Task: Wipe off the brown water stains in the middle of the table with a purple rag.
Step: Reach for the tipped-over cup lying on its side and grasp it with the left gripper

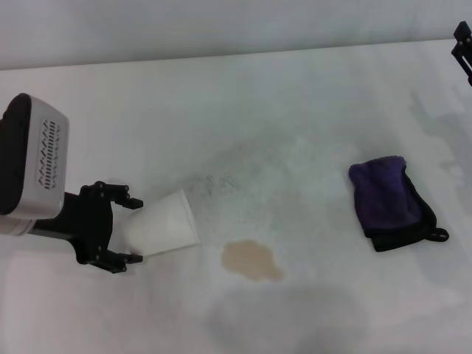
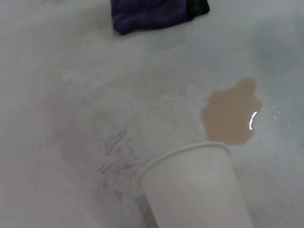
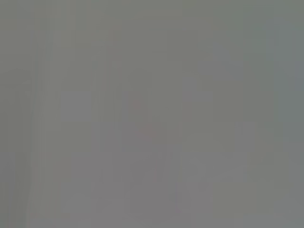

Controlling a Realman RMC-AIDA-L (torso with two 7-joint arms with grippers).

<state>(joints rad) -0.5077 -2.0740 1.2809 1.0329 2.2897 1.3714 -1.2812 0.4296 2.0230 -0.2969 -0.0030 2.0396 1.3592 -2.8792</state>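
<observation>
Stain-wise, the brown water stains (image 1: pixel 251 260) sit as one tan blotch around 6 o'clock from the middle of the table (image 1: pixel 295 110), nothing touching it. Purple rag (image 1: pixel 389 200) lies flat over at about 3 o'clock, well apart from the blotch, with nothing gripping it. Left gripper (image 1: pixel 131 230) is low at 8 o'clock, fingers spread either side of a white paper cup (image 1: pixel 164 223) that's tipped on its side, mouth toward the stain; can't tell if they actually squeeze it. Right gripper (image 1: pixel 463 49) just peeks in at 2 o'clock, far edge; can't tell its state. Right wrist view shows nothing but grey.
</observation>
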